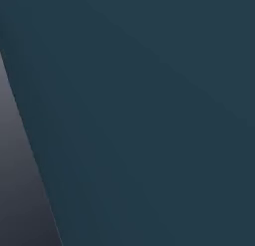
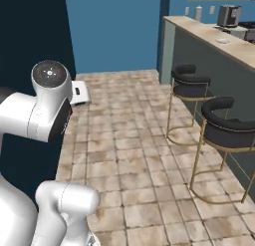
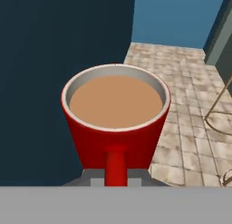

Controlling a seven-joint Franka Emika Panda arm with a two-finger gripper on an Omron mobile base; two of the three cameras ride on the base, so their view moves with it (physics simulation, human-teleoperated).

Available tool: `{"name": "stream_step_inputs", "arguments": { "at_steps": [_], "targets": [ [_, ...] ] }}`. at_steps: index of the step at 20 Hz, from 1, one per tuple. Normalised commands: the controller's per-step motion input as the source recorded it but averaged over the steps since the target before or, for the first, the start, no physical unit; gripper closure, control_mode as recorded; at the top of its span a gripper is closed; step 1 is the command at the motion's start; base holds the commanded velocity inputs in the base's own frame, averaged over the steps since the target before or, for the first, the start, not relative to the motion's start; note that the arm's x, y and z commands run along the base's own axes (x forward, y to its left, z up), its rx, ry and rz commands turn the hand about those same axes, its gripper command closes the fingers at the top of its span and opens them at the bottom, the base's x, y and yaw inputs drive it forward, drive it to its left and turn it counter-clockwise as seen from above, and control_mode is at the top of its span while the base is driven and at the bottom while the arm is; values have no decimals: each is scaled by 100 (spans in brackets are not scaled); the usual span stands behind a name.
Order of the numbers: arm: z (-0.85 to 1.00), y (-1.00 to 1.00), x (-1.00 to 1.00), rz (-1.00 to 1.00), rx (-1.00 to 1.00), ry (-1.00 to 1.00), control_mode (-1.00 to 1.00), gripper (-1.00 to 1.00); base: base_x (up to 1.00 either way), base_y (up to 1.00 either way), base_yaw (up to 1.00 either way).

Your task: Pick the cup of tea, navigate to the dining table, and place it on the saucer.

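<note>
The cup of tea, a glossy red mug full of light brown liquid, fills the middle of the hand view with its handle pointing at the camera. My gripper is shut on it, and the mug's handle partly hides the fingers. The mug hangs upright above the tiled floor beside a dark blue wall. In the right base view the dining table runs along the right side, with its beige stone top and grey-green panels. The saucer, a small white plate, lies on that top far ahead.
Two dark stools with gold legs stand against the table's side. A toaster-like appliance and a pale canister sit on a separate counter behind the table. Open tiled floor stretches ahead. A dark blue wall is close on the left.
</note>
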Motion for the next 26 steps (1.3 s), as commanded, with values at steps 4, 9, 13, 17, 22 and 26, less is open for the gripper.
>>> {"name": "stream_step_inputs", "arguments": {
  "at_steps": [4, 9, 13, 17, 22, 26],
  "targets": [
    [0, 0, 0, 0, 0, 0, 100, 100, 100, 95, -42],
    [0, 0, 0, 0, 0, 0, 100, 100, 100, 94, -38],
    [0, 0, 0, 0, 0, 0, 100, 100, 100, 93, -36],
    [0, 0, 0, 0, 0, 0, 100, 100, 100, 93, -34],
    [0, 0, 0, 0, 0, 0, 100, 100, 100, 95, -28],
    [0, 0, 0, 0, 0, 0, 100, 100, 100, 97, -31]
  ]
}}
